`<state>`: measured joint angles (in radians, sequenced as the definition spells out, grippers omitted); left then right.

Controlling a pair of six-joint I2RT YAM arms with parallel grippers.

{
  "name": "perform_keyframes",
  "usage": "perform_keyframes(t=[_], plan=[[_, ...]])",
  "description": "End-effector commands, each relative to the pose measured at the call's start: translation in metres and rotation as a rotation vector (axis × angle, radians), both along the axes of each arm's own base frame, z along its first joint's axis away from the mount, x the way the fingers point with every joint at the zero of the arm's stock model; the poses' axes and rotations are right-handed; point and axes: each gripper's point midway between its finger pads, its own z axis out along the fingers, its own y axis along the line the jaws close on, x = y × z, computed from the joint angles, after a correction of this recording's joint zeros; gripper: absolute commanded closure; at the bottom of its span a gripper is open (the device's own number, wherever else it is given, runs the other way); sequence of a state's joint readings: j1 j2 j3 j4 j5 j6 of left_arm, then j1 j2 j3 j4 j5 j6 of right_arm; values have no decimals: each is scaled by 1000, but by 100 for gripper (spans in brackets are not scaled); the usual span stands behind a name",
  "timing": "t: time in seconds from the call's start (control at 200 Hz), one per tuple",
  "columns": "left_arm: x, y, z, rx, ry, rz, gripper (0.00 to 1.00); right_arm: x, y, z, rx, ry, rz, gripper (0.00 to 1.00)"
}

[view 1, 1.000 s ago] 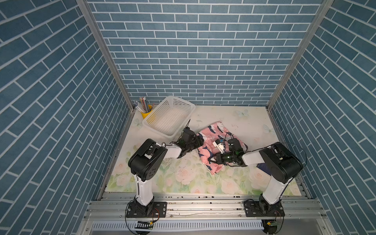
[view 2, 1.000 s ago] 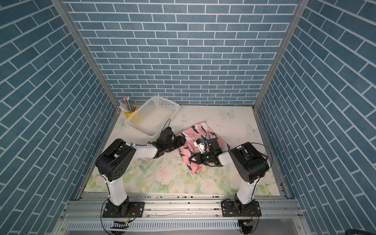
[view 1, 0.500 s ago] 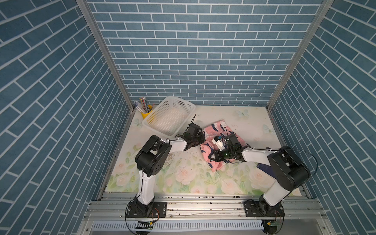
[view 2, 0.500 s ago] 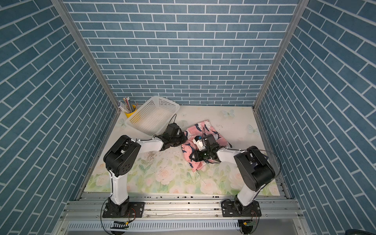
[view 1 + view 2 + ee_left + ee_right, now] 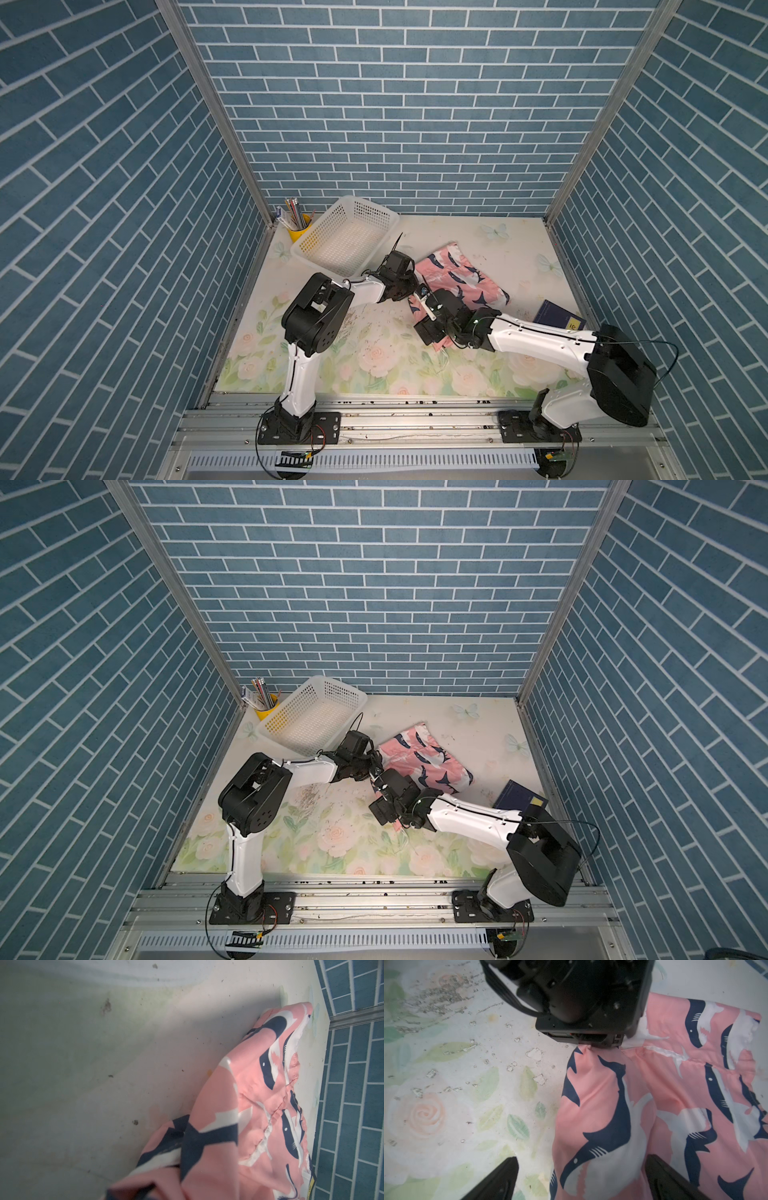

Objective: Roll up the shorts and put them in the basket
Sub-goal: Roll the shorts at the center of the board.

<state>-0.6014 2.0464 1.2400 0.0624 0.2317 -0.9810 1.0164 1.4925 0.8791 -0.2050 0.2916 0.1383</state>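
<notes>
Salmon-pink shark-print fabric shorts (image 5: 457,275), mid-frame, look not yet rolled. The left gripper (image 5: 600,1046) is clamped on their edge; the right gripper (image 5: 581,1178) is spread wide, holding nothing.

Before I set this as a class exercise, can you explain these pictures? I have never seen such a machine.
The robot's left arm and right arm work at a flowered table. Two pictures look down from overhead; two come from cameras on the wrists. On the table lie pink shark-print shorts, a white basket, a yellow cup of pencils and a dark book. The left gripper is shut on the shorts' edge; the right gripper is open, one finger either side of the fabric.
</notes>
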Motion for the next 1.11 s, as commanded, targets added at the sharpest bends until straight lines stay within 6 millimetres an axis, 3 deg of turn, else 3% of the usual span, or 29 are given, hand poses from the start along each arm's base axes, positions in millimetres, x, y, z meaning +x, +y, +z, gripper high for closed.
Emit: perform_keyframes(t=[0.0, 0.31, 0.4, 0.485, 0.67, 0.685, 0.695, 0.795, 0.86, 0.955, 1.1], plan=[[-6, -5, -7, -12, 57, -9, 100, 13, -1, -2, -137, -136, -22, 1], [-14, -9, -2, -78, 110, 2, 100, 33, -3, -35, -293, -200, -93, 1], [-14, -11, 2, -91, 108, 1, 100, 37, -1, -43, -320, -207, -99, 7], [-14, -10, 3, -86, 109, 0, 100, 41, -4, -51, -343, -200, -109, 27], [-14, -9, 5, -85, 104, -9, 100, 37, -4, -63, -252, -76, -78, 89], [-13, -10, 7, -86, 100, -12, 95, 37, -5, -63, -240, -63, -79, 92], [-13, -10, 7, -85, 98, -14, 91, 36, -5, -64, -232, -51, -78, 100], [-9, -7, 19, -70, 57, -16, 46, 31, -2, -67, -71, 92, -55, 100], [-6, -4, 31, -59, 19, -18, 28, 29, -1, -64, 68, 191, -58, 100], [-3, 6, 48, -48, -39, -11, 20, 27, -2, -57, 241, 303, -54, 100], [-4, 19, 71, -61, -115, -5, 17, 21, 1, -48, 463, 471, -14, 100]])
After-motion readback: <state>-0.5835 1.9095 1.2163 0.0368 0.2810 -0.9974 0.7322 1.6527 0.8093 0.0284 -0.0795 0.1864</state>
